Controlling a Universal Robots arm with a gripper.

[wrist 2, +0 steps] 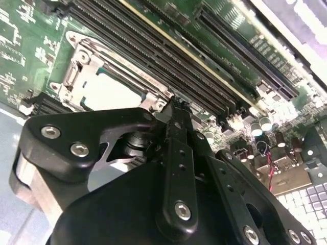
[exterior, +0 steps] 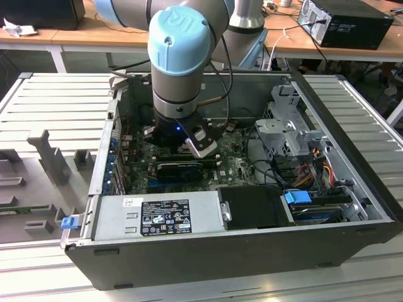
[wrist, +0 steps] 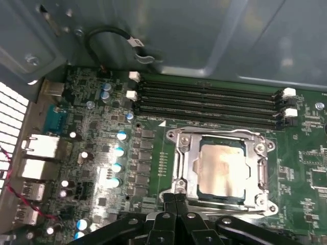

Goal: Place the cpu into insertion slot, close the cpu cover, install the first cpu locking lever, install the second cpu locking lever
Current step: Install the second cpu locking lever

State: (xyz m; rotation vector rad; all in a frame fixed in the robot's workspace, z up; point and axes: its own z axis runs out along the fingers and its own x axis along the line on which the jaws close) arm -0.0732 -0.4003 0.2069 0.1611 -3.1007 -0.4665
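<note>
Two steps look finished: the cpu (wrist: pixel 223 168) sits in the insertion slot (wrist: pixel 181 168) with the cpu cover (wrist: pixel 220 138) down over it. Your tool (wrist: pixel 175 198), fingers pressed together and empty, hovers at the socket's near edge, so the lever work is in hand.

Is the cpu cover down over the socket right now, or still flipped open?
Down. In the first wrist view the cpu cover lies flat around the cpu, whose pale face shows through its cut-out.
</note>
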